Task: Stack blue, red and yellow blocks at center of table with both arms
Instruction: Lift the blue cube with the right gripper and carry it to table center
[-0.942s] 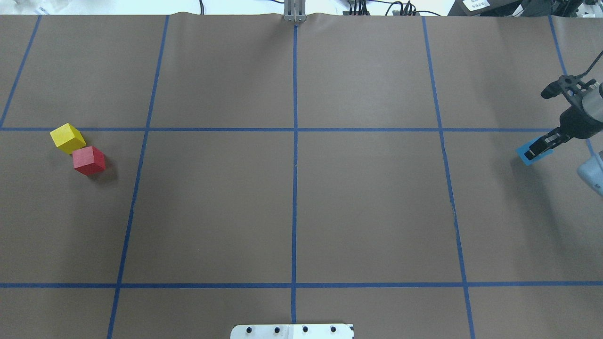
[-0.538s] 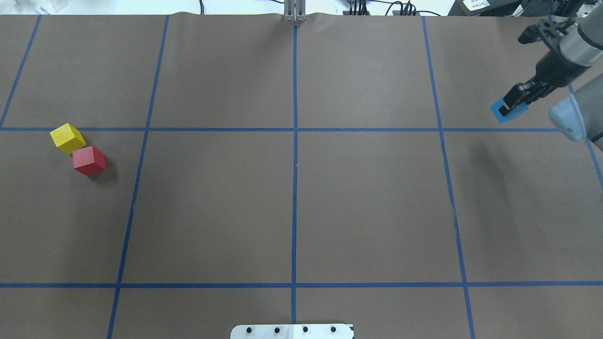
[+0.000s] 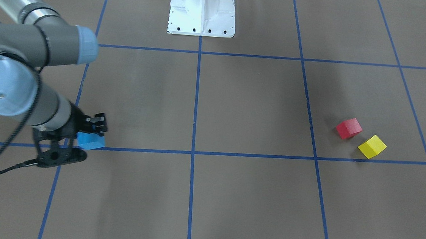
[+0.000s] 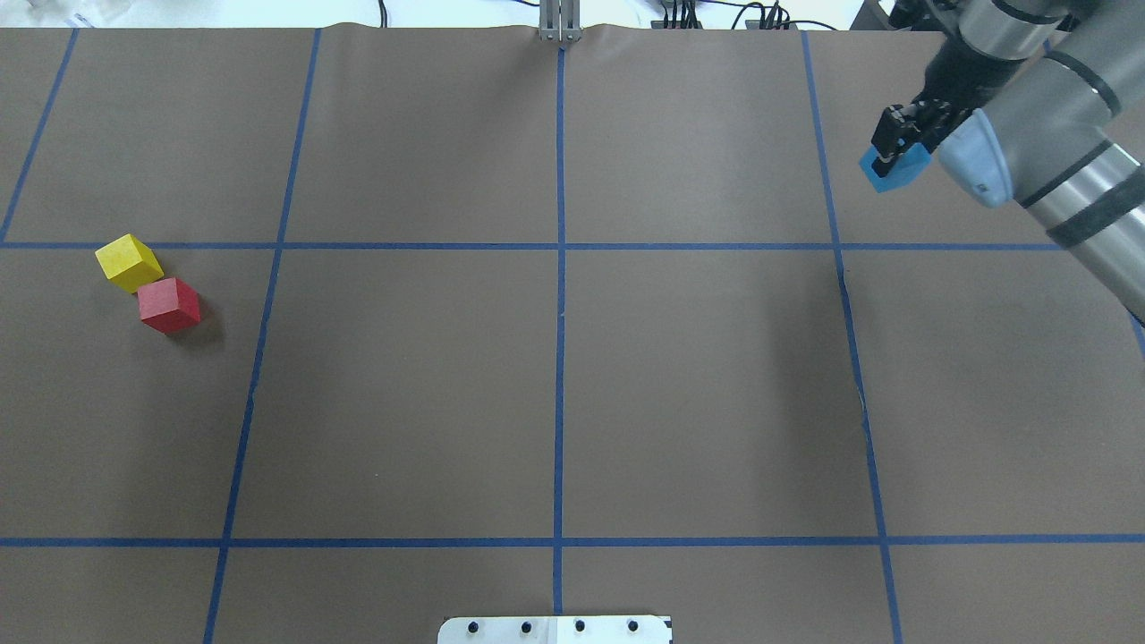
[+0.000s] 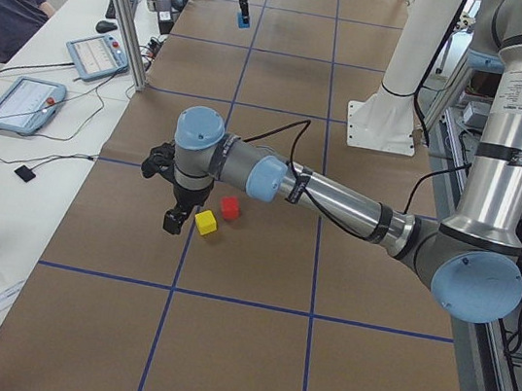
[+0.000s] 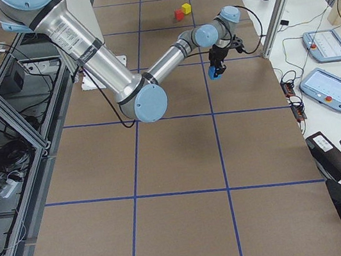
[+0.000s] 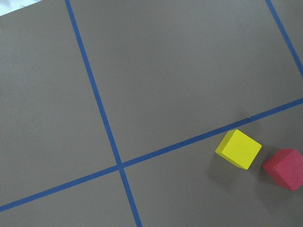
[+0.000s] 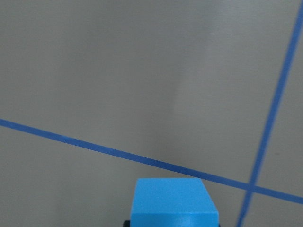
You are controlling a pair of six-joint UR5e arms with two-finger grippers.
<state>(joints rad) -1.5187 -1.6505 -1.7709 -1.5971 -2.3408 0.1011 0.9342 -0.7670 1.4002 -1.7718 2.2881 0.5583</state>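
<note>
My right gripper (image 4: 894, 154) is shut on the blue block (image 4: 897, 172) and holds it in the air over the far right of the table. The block also shows in the front view (image 3: 90, 141) and at the bottom of the right wrist view (image 8: 174, 203). The yellow block (image 4: 129, 262) and the red block (image 4: 168, 304) sit close together on the table at the left; both show in the left wrist view, yellow (image 7: 238, 149) and red (image 7: 284, 169). My left gripper (image 5: 174, 220) hangs just beside the yellow block (image 5: 205, 222); I cannot tell whether it is open or shut.
Blue tape lines divide the brown table into a grid; the centre crossing (image 4: 561, 246) is bare. The white robot base (image 3: 202, 8) stands at the near middle edge. A side table with tablets (image 5: 19, 102) and a seated operator lie beyond the far edge.
My right gripper has lifted the blue block off the table at the right edge and carried it left and toward the far side. The yellow and red blocks have not moved.
</note>
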